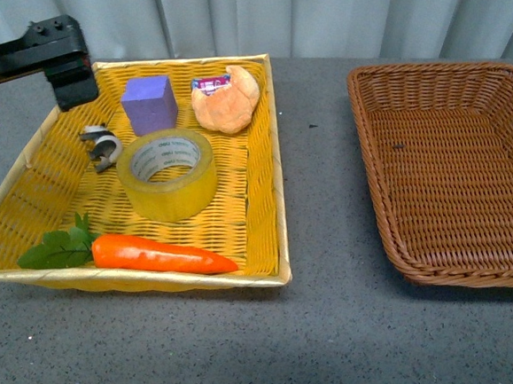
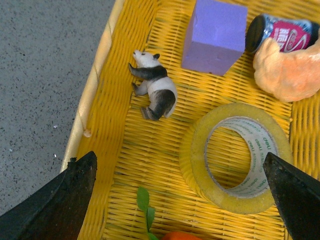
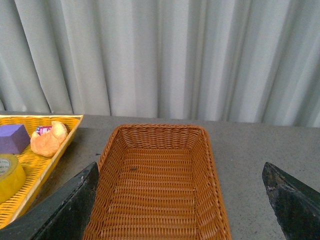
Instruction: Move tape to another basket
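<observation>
The tape (image 1: 166, 174), a wide yellow roll with a white printed core, lies flat in the middle of the bright yellow basket (image 1: 276, 155). My left gripper (image 2: 180, 157) hovers open above that basket, its dark fingers (image 2: 70, 200) spread wide. The tape (image 2: 225, 202) sits below it, toward one finger, and nothing touches it. From the front, the left gripper (image 1: 72, 82) hangs over the yellow basket's far left corner. The brown wicker basket (image 1: 451, 177) stands to the right, nothing in it. My right gripper (image 3: 180, 167) is open above that basket (image 3: 155, 190), holding nothing.
Around the tape in the yellow basket lie a purple block (image 1: 150, 102), a croissant (image 1: 227, 101), a small can (image 1: 208, 83), a panda figure (image 2: 155, 90) and a carrot (image 1: 159, 253) with leaves. Grey tabletop (image 1: 319, 196) separates the baskets. A curtain (image 3: 160, 55) hangs behind.
</observation>
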